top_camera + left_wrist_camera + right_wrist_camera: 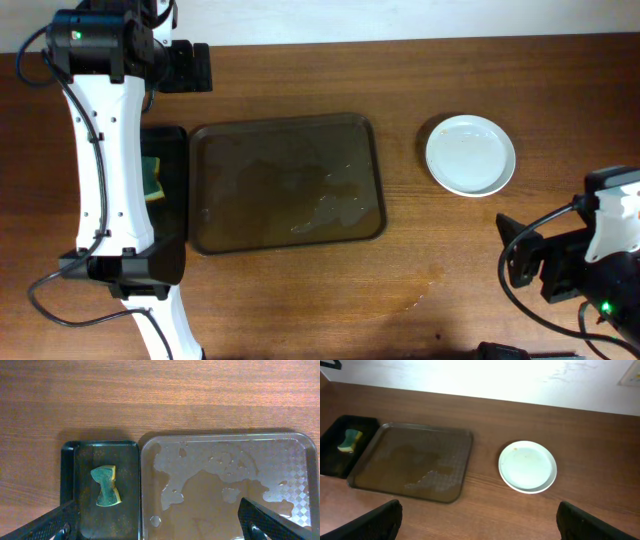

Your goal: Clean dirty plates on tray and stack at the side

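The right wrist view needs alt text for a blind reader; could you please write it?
A white plate sits on a wooden table, right of an empty, wet brown tray. At far left, a small black tray holds a green-yellow sponge.

Light even, moderately bright, from above. Worktop (300, 300) warm brown, no hard shadows. Plates (470, 155) almost blown-out white in overhead view, thin dark shadow along left rim. Wet film on tray (295, 465) throws pale glare in left wrist view. Right wrist view: back wall (480, 375) overexposed, detail washed out; right pincer fingers (370, 522) dark, soft, out of focus at lower corners.
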Controlling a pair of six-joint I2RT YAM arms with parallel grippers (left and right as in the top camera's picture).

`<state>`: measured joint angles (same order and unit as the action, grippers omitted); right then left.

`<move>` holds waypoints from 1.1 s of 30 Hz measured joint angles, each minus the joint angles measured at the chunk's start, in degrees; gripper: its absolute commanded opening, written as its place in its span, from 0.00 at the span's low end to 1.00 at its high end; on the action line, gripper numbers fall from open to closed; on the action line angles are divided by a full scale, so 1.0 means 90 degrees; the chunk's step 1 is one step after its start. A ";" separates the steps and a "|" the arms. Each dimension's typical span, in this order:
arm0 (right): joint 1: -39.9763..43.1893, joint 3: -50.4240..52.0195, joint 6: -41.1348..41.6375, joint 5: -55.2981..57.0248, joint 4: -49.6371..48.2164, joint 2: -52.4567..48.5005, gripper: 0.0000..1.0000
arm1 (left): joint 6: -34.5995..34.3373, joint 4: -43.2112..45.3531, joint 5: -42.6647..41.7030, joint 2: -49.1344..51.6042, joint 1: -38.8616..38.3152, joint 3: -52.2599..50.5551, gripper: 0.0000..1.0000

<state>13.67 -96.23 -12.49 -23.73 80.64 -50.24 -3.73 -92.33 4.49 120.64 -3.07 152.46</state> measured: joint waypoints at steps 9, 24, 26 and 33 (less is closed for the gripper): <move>-0.0753 0.3655 0.0816 0.0301 -0.5265 0.1190 0.98 | -0.0022 0.0005 -0.0002 0.0000 0.0000 0.0000 0.99; -0.1467 1.0598 0.1219 0.1137 -0.9503 0.5455 0.98 | -0.0024 0.0000 0.0000 0.0000 0.0000 -0.0005 0.99; -0.1472 1.0598 0.1222 0.1477 -0.9214 0.5491 0.98 | -0.0027 0.0002 0.0002 0.0000 0.0000 -0.0005 0.99; -0.1472 1.0622 0.1224 0.1780 -0.8575 0.5508 0.98 | -0.0027 0.0000 0.0000 0.0000 0.0002 -0.0005 0.99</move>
<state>0.43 -0.62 -1.48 -7.70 3.46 -0.67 -3.97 -92.33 4.49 120.64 -3.05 152.42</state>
